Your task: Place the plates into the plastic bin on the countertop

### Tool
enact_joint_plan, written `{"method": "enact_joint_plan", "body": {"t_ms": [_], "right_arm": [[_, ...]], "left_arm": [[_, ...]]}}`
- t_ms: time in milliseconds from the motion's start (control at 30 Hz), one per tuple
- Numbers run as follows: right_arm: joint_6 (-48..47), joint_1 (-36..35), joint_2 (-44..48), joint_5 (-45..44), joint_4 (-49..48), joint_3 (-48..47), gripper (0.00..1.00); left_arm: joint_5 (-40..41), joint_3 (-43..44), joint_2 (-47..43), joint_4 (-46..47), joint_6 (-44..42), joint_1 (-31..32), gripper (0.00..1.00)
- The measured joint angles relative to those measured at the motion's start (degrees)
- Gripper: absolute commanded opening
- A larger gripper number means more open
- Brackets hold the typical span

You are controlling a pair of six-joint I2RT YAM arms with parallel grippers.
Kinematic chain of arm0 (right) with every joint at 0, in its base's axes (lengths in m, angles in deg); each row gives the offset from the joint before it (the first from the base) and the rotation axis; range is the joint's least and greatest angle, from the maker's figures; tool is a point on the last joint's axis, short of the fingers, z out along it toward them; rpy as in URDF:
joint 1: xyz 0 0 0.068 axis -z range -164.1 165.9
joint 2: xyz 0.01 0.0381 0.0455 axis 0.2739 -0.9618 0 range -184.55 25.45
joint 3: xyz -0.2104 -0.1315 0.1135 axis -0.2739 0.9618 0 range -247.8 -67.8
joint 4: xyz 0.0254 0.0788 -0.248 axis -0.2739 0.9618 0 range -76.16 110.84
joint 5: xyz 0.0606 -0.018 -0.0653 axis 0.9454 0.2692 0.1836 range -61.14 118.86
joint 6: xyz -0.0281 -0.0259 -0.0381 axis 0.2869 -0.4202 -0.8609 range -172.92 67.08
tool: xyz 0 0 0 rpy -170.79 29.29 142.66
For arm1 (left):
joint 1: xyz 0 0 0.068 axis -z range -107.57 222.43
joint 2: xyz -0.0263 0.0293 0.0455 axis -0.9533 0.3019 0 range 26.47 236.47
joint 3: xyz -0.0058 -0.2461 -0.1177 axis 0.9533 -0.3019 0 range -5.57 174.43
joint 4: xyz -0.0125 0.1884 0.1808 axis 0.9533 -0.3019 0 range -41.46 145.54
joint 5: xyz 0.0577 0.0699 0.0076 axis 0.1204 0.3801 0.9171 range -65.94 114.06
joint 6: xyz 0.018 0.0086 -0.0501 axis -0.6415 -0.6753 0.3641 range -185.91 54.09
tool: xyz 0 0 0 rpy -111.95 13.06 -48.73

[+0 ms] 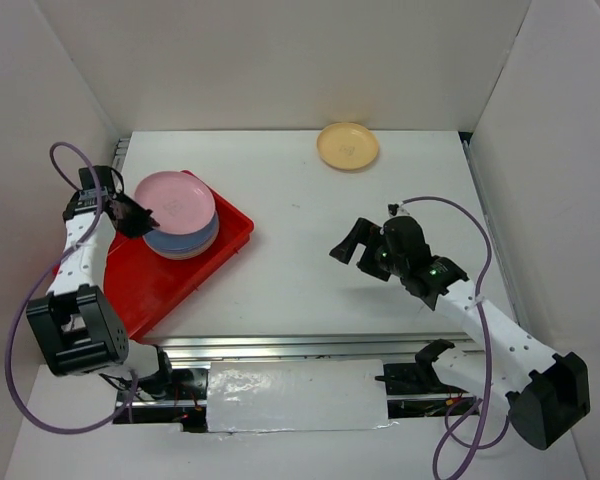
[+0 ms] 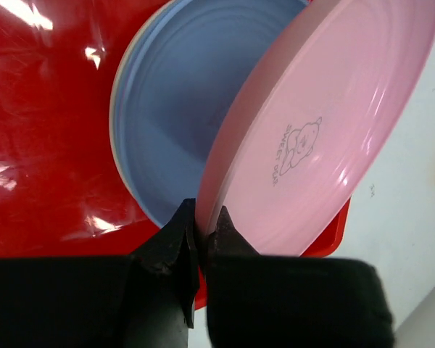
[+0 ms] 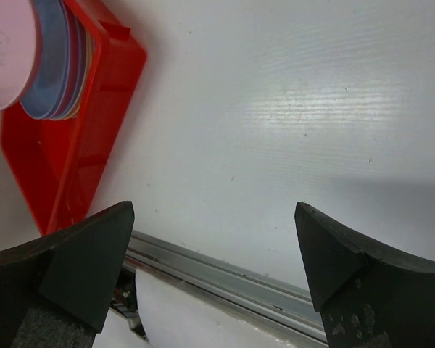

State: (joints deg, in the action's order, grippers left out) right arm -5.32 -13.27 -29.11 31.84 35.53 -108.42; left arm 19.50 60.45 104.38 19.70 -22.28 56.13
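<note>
Left claw (image 2: 201,228): It was pinched tight on the rim of the pink plate (image 2: 312,138).
Pink plate: It was tipped up a bit, just over the blue plate (image 2: 167,109). I think the claw held only the rim so the plate could go down flat on the others.
Pile (image 1: 185,238): The plates sat one on top of another inside the red bin (image 1: 150,290), at its far end. Piling them up saved room.
Right claw (image 3: 214,254): It was wide open with nothing in it. It hung over the bare middle of the desk (image 1: 300,210), well apart from the left arm.
Yellow plate (image 1: 348,146): It lay alone at the far edge of the desk, well apart from the bin.
Left to do: The yellow plate was not in the bin yet. The right claw was nearer to it, so that looked like its job.
</note>
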Motion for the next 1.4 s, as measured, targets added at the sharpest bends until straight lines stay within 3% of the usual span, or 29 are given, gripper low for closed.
{"method": "enact_joint_plan", "body": {"t_ms": [33, 133, 167, 333, 500, 600, 700, 900, 1133, 1233, 1333, 1367, 1400], "right_arm": [[-0.28, 0.31, 0.00, 0.59, -0.24, 0.04, 1.00], [-1.07, 1.05, 0.15, 1.49, -0.72, 0.09, 1.00], [-1.27, 1.25, 0.22, 1.88, -0.90, 0.13, 1.00], [-2.19, 1.57, 0.46, 3.26, -1.36, 0.20, 1.00], [-2.62, 3.89, -1.49, 3.85, -3.96, 0.24, 1.00], [-2.51, 8.35, -8.15, 3.56, -7.50, -0.68, 1.00], [-1.64, 14.25, -21.27, 3.19, -11.50, -4.57, 1.00], [1.88, 22.77, -52.35, 5.86, -16.98, -24.63, 1.00], [10.51, 26.75, -69.33, 7.26, -17.75, -45.03, 0.98], [13.14, 27.15, -77.53, 6.82, -13.22, -58.47, 0.92], [14.49, 27.17, -85.88, 5.40, -5.42, -74.01, 0.75], [14.75, 27.15, -87.58, 4.74, -3.37, -77.05, 0.65], [15.02, 27.10, -88.91, 4.02, -1.33, -79.43, 0.62]], "left_arm": [[-1.03, 0.13, 1.92, 0.52, 0.31, -0.42, 0.07], [-3.04, 0.52, 5.35, 0.48, 0.48, -0.96, 0.60], [-3.30, 0.76, 5.79, 0.09, 0.90, -0.98, 0.99], [-2.01, 0.72, 2.93, -2.19, 2.12, -1.84, 0.99], [2.93, 0.55, -8.96, -4.37, 1.09, -2.19, 0.99], [4.35, 0.55, -14.93, -4.72, -2.12, 0.33, 0.99], [2.75, -0.74, -16.11, -5.05, -7.17, 3.48, 0.99], [-0.39, -10.62, -18.60, -7.37, -13.90, 12.09, 0.99], [-4.13, -10.16, -27.74, -6.01, -17.84, 20.65, 0.99], [-4.13, -10.51, -28.28, -5.64, -17.92, 22.23, 0.99], [-3.78, -11.43, -28.28, -5.68, -17.88, 22.91, 0.99], [-3.34, -11.58, -28.33, -5.75, -17.88, 22.93, 0.99], [-3.02, -11.67, -28.41, -5.75, -17.88, 22.93, 0.99]]}}
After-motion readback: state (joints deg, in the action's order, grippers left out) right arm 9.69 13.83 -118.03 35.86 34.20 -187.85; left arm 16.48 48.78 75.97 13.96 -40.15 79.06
